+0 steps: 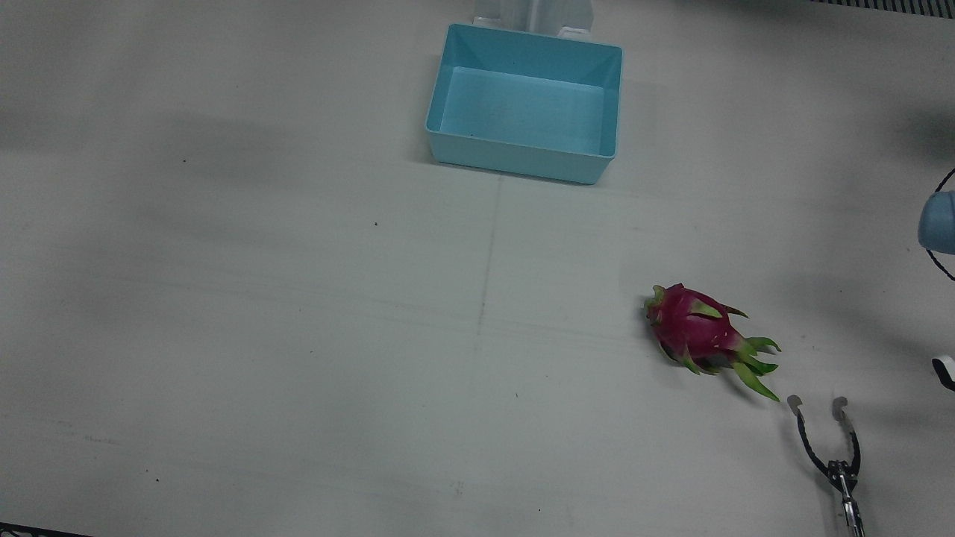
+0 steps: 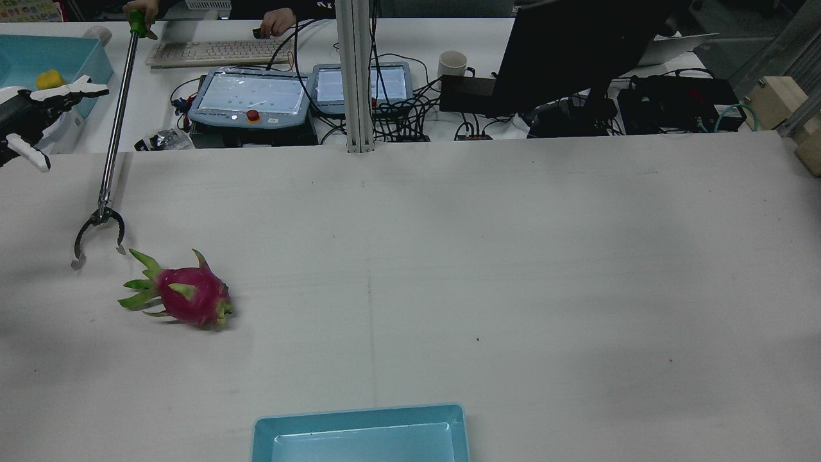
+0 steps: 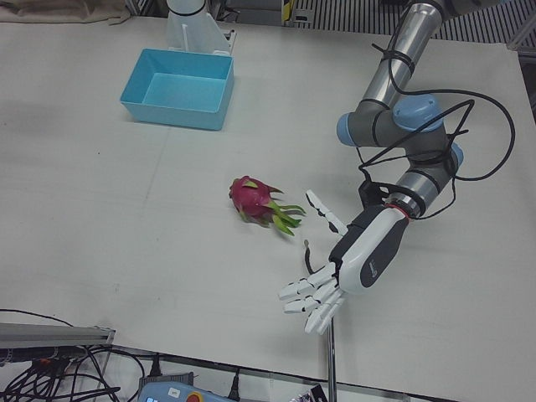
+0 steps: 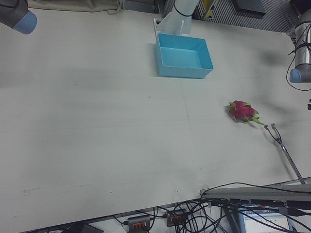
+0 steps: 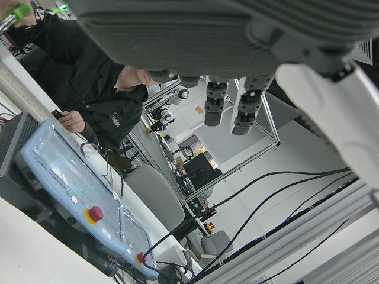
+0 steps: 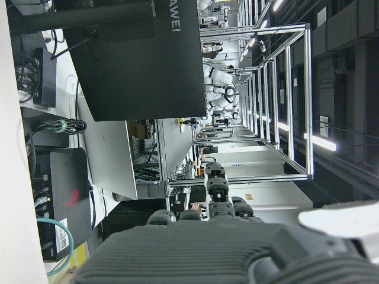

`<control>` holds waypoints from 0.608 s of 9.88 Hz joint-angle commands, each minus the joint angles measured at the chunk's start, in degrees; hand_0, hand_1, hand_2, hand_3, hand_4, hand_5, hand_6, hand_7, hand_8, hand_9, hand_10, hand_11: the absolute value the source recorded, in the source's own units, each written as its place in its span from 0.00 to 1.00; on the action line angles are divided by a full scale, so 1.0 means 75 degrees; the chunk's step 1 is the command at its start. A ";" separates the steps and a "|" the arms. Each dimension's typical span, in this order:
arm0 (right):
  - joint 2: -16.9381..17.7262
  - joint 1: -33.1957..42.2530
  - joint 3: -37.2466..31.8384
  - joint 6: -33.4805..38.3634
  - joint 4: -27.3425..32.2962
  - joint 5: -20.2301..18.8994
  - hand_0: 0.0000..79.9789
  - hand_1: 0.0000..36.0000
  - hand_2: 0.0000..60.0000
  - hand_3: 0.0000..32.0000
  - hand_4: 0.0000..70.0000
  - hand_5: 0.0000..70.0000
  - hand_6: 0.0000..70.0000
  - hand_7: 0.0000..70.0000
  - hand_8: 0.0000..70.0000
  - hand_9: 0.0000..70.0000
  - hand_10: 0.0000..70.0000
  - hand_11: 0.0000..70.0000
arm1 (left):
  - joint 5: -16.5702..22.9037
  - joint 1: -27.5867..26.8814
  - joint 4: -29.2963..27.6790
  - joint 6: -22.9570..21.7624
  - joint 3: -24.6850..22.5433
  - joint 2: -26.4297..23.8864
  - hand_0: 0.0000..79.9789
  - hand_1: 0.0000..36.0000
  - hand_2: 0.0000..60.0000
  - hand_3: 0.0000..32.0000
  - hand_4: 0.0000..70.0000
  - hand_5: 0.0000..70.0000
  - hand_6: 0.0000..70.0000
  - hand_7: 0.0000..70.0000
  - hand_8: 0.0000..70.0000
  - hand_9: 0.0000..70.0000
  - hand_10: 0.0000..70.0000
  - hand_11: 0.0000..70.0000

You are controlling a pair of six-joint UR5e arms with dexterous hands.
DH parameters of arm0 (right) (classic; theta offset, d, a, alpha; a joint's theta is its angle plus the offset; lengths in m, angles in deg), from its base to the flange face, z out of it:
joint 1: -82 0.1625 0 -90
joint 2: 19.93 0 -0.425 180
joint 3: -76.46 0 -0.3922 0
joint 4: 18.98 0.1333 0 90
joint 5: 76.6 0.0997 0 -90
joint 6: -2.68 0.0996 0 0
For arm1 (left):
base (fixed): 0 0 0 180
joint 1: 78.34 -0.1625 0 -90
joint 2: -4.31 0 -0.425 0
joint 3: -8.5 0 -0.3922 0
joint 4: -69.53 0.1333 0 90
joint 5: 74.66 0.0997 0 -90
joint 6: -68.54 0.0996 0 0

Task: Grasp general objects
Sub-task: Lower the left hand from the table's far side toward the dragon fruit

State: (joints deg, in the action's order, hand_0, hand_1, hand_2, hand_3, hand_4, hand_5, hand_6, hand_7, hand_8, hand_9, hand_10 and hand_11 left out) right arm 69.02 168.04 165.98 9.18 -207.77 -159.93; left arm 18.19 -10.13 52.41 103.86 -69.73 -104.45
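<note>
Here we log the dragon fruit (image 1: 697,330) lying on its side, leafy tips toward the reacher tool (image 1: 827,436); left hand (image 3: 347,260) spread, empty; right hand's (image 6: 237,248) finger state unclear.

The bench (image 1: 298,335) has a matt, pale, smooth top with faint scuffs and seams, and the blue bin (image 1: 526,104) at its far side looks like smooth moulded plastic with a slight sheen. The dragon fruit (image 1: 697,332) has a waxy magenta skin with leathery green scales, while the reacher tool (image 2: 109,160) near it has a shiny metal shaft and dark claws. The left hand (image 3: 356,260) shows a glossy white plastic shell with a dark palm panel, its fingers (image 3: 306,297) white and smooth, on an arm of brushed metal tube with glossy blue caps.
</note>
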 commanded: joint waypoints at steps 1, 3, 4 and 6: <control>0.0000 0.0012 0.0018 0.0000 0.0000 0.0002 0.00 0.00 0.00 0.00 0.00 0.00 0.00 0.00 0.00 0.00 0.00 0.00 | 0.0077 -0.0036 0.0266 0.1156 -0.1118 0.0644 0.68 0.53 0.00 0.00 0.15 0.09 0.07 0.26 0.00 0.03 0.00 0.00; 0.0000 0.0012 0.0018 0.0000 0.0000 0.0002 0.00 0.00 0.00 0.00 0.00 0.00 0.00 0.00 0.00 0.00 0.00 0.00 | 0.0089 -0.0048 0.0278 0.1790 -0.1672 0.1093 0.67 0.47 0.00 0.00 0.11 0.06 0.05 0.23 0.00 0.03 0.00 0.00; 0.0000 0.0012 0.0018 0.0000 0.0000 0.0002 0.00 0.00 0.00 0.00 0.00 0.00 0.00 0.00 0.00 0.00 0.00 0.00 | 0.0147 -0.0071 0.0325 0.2176 -0.1872 0.1292 0.68 0.52 0.00 0.00 0.10 0.06 0.04 0.22 0.00 0.02 0.00 0.00; 0.0000 0.0012 0.0018 0.0000 0.0000 0.0002 0.00 0.00 0.00 0.00 0.00 0.00 0.00 0.00 0.00 0.00 0.00 0.00 | 0.0579 -0.0071 0.0547 0.3066 -0.2294 0.1667 0.69 0.56 0.00 0.00 0.07 0.05 0.02 0.21 0.00 0.02 0.00 0.00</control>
State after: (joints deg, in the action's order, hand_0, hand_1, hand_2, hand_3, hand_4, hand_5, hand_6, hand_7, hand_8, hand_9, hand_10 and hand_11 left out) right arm 69.02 168.12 166.11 9.18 -207.77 -159.94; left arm 19.68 -10.57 54.92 119.30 -83.02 -95.52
